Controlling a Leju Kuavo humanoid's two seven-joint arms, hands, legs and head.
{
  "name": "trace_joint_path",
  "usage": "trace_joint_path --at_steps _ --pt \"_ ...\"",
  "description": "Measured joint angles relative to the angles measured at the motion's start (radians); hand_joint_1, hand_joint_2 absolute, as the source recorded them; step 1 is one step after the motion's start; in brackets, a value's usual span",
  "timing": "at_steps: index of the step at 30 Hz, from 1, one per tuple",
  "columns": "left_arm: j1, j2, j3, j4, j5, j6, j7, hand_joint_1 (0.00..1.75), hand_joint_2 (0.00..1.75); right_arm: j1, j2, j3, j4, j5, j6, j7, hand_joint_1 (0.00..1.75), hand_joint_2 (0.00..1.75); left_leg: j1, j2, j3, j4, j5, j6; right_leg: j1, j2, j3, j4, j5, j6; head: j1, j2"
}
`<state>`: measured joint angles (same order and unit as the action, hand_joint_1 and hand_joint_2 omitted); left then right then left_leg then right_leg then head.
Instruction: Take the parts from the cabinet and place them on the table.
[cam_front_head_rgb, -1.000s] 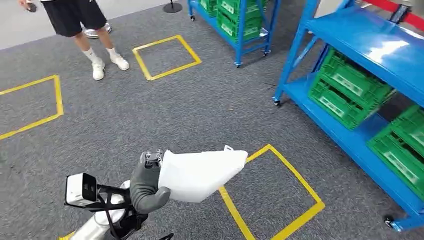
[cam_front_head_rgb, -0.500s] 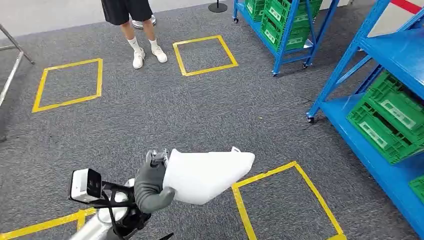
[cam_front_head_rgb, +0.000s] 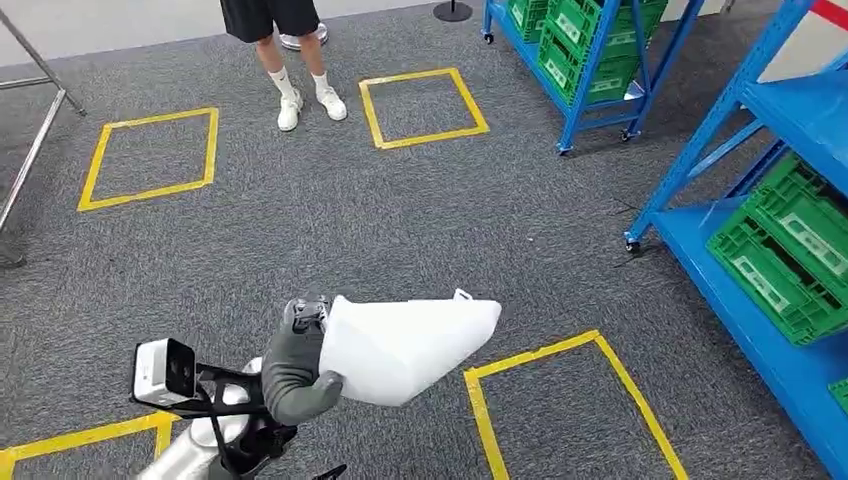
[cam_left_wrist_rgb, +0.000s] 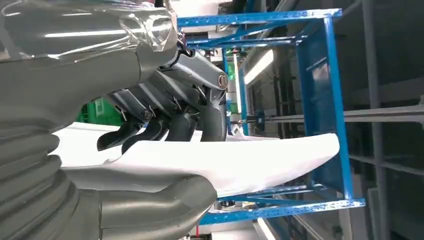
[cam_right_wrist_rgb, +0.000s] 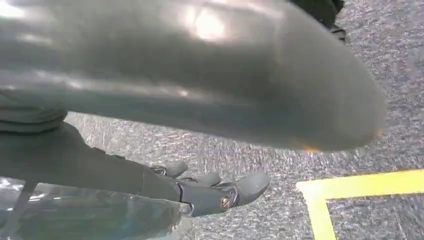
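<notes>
One white part (cam_front_head_rgb: 405, 345) is grasped by the left hand (cam_front_head_rgb: 295, 365); the right hand (cam_right_wrist_rgb: 210, 192) is held empty with fingers extended apart.

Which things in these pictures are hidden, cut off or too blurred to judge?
- Left hand: head view, its fingers hidden behind the white part.
- Right hand: right wrist view, a blurred grey thumb covers much; grip unclear.
- Person: head view, cut off by the top edge.
- Green crates: labels too small.
</notes>
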<state>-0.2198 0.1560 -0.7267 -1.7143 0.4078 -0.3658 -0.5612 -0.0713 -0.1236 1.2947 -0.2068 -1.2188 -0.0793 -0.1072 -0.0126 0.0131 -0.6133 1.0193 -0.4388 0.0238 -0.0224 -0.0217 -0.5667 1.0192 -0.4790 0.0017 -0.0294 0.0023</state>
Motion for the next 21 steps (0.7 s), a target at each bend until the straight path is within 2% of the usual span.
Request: trace_joint_path --at_steps 2,3,4,6,7,8,9,10,11,12,13,14,15,17,18,19,20,21 --pt "0.001 0.003 0.001 -0.001 -0.003 0.0 -0.001 1.75 1.75 -0.002 0.002 0.0 0.0 0.002 0.0 0.0 0.0 0.0 -0.004 -0.006 0.003 -0.01 0.001 0.007 -0.001 -0.006 0.008 -0.01 0.001 0.01 0.0 0.0" --pt "0.004 0.002 0.002 -0.005 -0.004 0.0 -0.002 1.75 1.75 -0.003 0.002 0.0 0.0 0.005 0.0 0.0 0.0 0.0 0.011 -0.009 0.032 -0.041 0.016 0.012 -0.002 -0.004 0.003 -0.005 -0.005 0.013 0.002 0.0" --pt "0.0 0.002 0.002 -0.006 -0.005 0.0 -0.003 1.75 1.75 -0.002 0.0 0.0 0.0 0.007 0.0 0.0 0.0 0.0 0.006 -0.011 0.043 -0.052 0.019 0.018 -0.001 0.004 -0.006 0.025 -0.019 0.01 0.004 0.0" --pt "0.001 0.0 0.001 -0.005 -0.008 -0.001 -0.003 1.75 1.75 -0.003 0.0 0.0 0.0 0.012 0.0 0.0 0.0 0.0 0.004 -0.016 0.044 -0.052 0.019 0.021 -0.002 0.012 -0.084 0.171 -0.075 0.001 0.008 0.0" --pt "0.005 0.0 0.001 -0.005 -0.01 -0.002 -0.003 1.75 1.75 -0.002 0.0 0.0 0.0 0.015 0.0 0.001 0.0 0.0 0.003 -0.023 0.044 -0.051 0.017 0.023 -0.002 0.014 -0.128 0.246 -0.099 0.0 0.006 0.0" --pt "0.008 0.0 0.0 -0.005 -0.011 -0.003 -0.003 1.75 1.75 0.0 0.0 0.0 0.0 0.018 0.0 0.004 0.0 0.0 0.002 -0.03 0.043 -0.05 0.016 0.023 -0.002 0.015 -0.16 0.296 -0.107 0.005 0.007 0.0" --pt "0.01 0.0 0.0 -0.005 -0.011 -0.003 -0.003 1.75 1.75 0.001 0.0 0.0 0.0 0.019 0.0 0.004 0.0 0.0 0.003 -0.038 0.044 -0.05 0.016 0.022 -0.003 0.015 -0.164 0.29 -0.093 0.013 0.007 0.0" --pt "0.011 0.0 0.001 -0.005 -0.011 -0.004 -0.003 1.75 1.75 0.001 -0.001 0.0 0.0 0.021 0.0 0.004 0.0 0.0 0.005 -0.051 0.044 -0.048 0.014 0.02 -0.006 0.015 -0.145 0.239 -0.064 0.025 0.007 0.0" --pt "0.011 0.0 0.001 -0.005 -0.011 -0.004 -0.003 1.75 1.75 0.0 -0.003 0.0 0.0 0.022 0.0 0.004 0.0 0.0 0.007 -0.061 0.044 -0.042 0.011 0.016 -0.01 0.018 -0.107 0.155 -0.025 0.036 0.007 0.0" --pt "0.011 0.0 0.001 -0.005 -0.011 -0.004 -0.003 1.75 1.75 -0.001 -0.004 0.0 0.0 0.024 0.0 0.005 0.0 0.0 0.01 -0.072 0.042 -0.033 0.006 0.008 -0.017 0.034 -0.058 0.056 0.014 0.048 0.007 0.0" --pt "0.011 0.0 0.001 -0.005 -0.012 -0.005 -0.003 1.75 1.75 0.0 -0.003 0.0 0.0 0.025 0.0 0.005 0.0 0.0 0.01 -0.079 0.037 -0.019 -0.002 -0.002 -0.021 0.062 -0.036 0.011 0.023 0.045 0.007 0.0" --pt "0.011 0.001 0.002 -0.005 -0.013 -0.005 -0.003 1.75 1.75 -0.001 -0.002 0.001 0.0 0.025 0.0 0.006 0.0 0.0 0.005 -0.089 0.028 -0.007 -0.012 -0.009 -0.017 0.053 -0.029 0.007 0.023 0.029 0.008 0.0" --pt "0.012 0.0 0.002 -0.005 -0.018 -0.006 -0.004 1.75 1.75 -0.006 -0.002 0.001 0.0 0.026 0.0 0.007 0.0 0.0 0.005 -0.091 0.027 -0.007 -0.01 -0.012 -0.011 0.045 -0.032 0.012 0.023 0.02 0.007 0.0" --pt "0.014 0.002 0.002 -0.005 -0.019 -0.006 -0.004 1.75 1.75 -0.01 -0.001 0.001 0.0 0.027 0.0 0.008 0.0 0.0 0.01 -0.099 0.026 -0.009 -0.01 -0.013 -0.007 0.037 -0.031 0.013 0.023 0.01 0.008 0.0" --pt "0.014 0.002 0.002 -0.005 -0.019 -0.006 -0.004 1.75 1.75 -0.012 0.003 0.001 0.0 0.028 0.0 0.008 0.0 0.0 0.014 -0.093 0.025 -0.001 -0.015 -0.018 -0.014 0.029 -0.028 0.01 0.024 0.004 0.008 0.0" --pt "0.013 0.003 0.003 -0.005 -0.021 -0.006 -0.005 1.75 1.75 -0.012 0.002 0.001 0.0 0.029 0.0 0.008 0.0 0.0 0.012 -0.056 0.01 0.027 -0.032 -0.023 -0.011 0.026 -0.024 0.01 0.023 -0.003 0.006 0.0" --pt "0.012 0.003 0.003 -0.005 -0.021 -0.006 -0.005 1.75 1.75 -0.012 0.002 0.001 0.0 0.03 0.0 0.009 0.0 0.0 0.015 -0.034 -0.018 0.088 -0.066 -0.028 -0.008 0.019 -0.021 0.01 0.02 -0.008 0.002 0.0" --pt "0.012 0.003 0.003 -0.005 -0.021 -0.006 -0.005 1.75 1.75 -0.012 0.002 0.001 0.0 0.031 0.0 0.009 0.0 0.0 0.018 -0.024 -0.057 0.168 -0.103 -0.03 -0.004 0.013 -0.021 0.01 0.018 -0.011 0.003 0.0"
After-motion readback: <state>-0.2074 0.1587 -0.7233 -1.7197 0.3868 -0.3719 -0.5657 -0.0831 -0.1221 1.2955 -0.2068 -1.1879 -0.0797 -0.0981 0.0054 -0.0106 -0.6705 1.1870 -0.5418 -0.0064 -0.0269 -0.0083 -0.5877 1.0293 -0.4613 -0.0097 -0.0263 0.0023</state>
